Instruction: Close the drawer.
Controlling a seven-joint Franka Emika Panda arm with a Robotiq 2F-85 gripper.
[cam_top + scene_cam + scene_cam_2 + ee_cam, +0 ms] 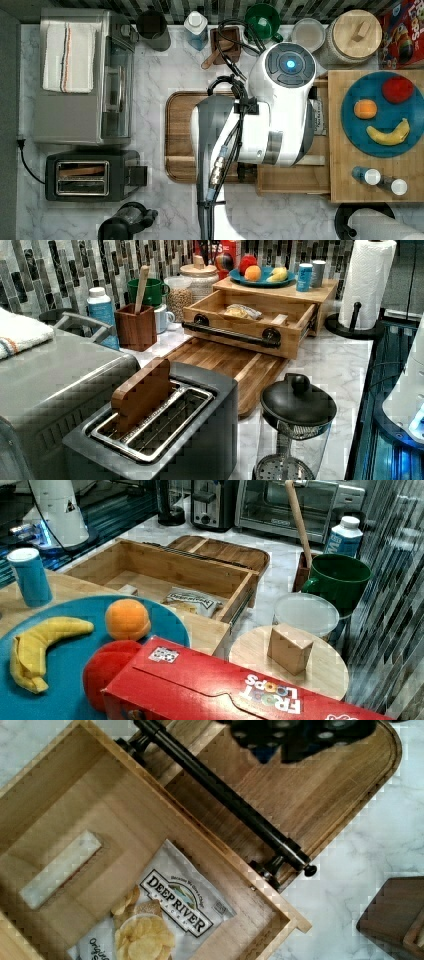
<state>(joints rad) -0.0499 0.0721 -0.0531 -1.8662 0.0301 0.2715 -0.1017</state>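
While the drawer [250, 315] stands open, a cutting board [225, 365] fronts it.

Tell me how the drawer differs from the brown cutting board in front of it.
The drawer is pale bamboo; the cutting board is darker brown. The drawer has raised walls and a black bar handle; the cutting board lies flat with rounded corners. The drawer holds a chip bag; the cutting board's visible surface is bare. Both are wooden.
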